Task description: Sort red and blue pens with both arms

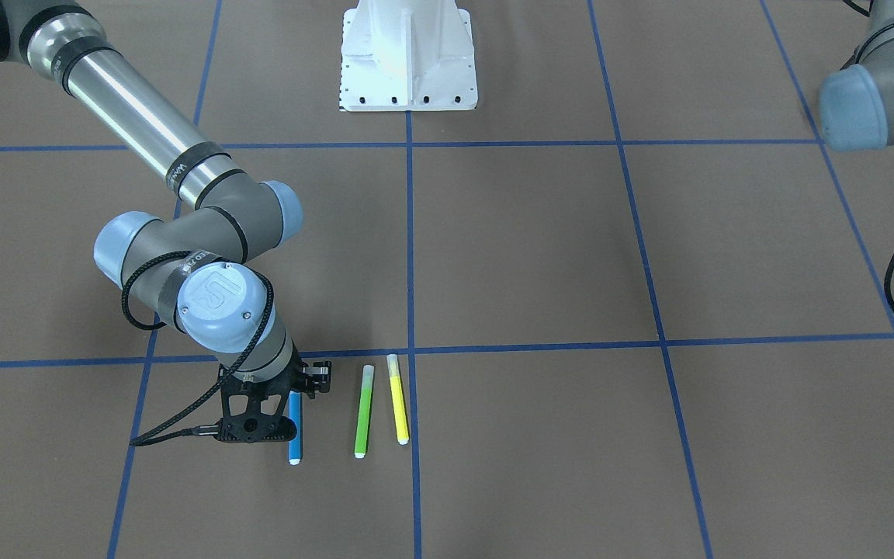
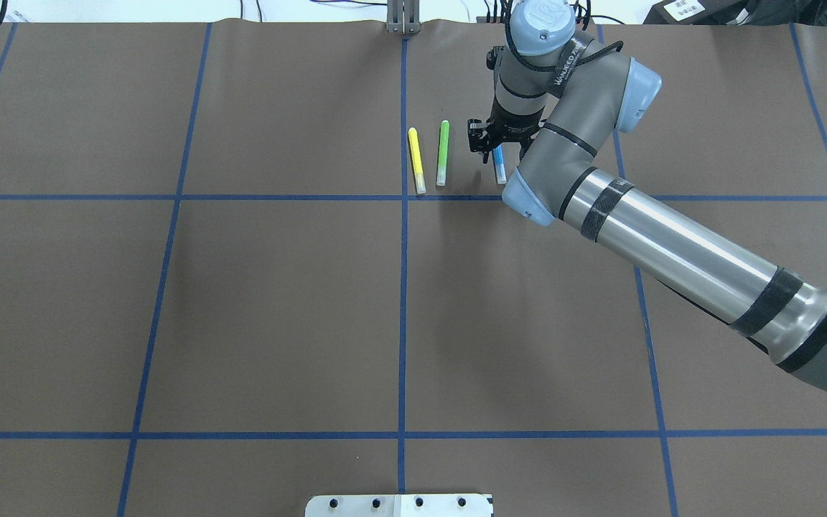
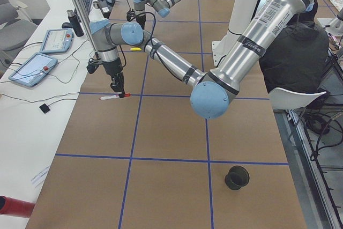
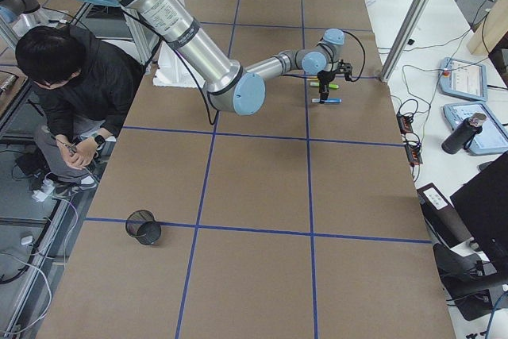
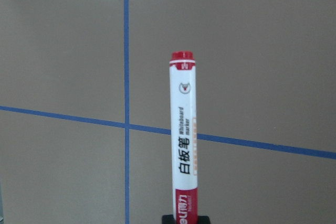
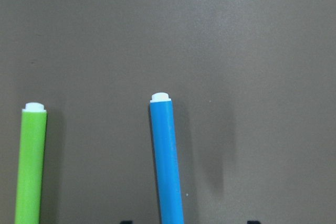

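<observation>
Brown paper tabletop (image 2: 277,301) with a grid of blue tape lines (image 2: 403,287), that's what I'm working over. So my left gripper (image 3: 118,89) is clamped on the red marker (image 5: 182,145), pinching it at the long red end. The white barrel and its black print stick straight out ahead of my wrist cam. It's way off on my left side of the table, right over a tape line and well apart from the other pens. The barrel is well up off the paper.

Over at the far side, my right gripper (image 6: 187,222) hangs above the blue pen (image 1: 295,431). Jaws are apart, one fingertip showing on either side of the barrel in the wrist cam, nothing gripped. The blue pen lies flat on the paper, white plug end pointing away from me. Beside it on my left is the green marker (image 1: 363,411), then the yellow marker (image 1: 398,401) just beside that. All three are roughly parallel, none touching. Yellow sits right next to a tape line.
</observation>
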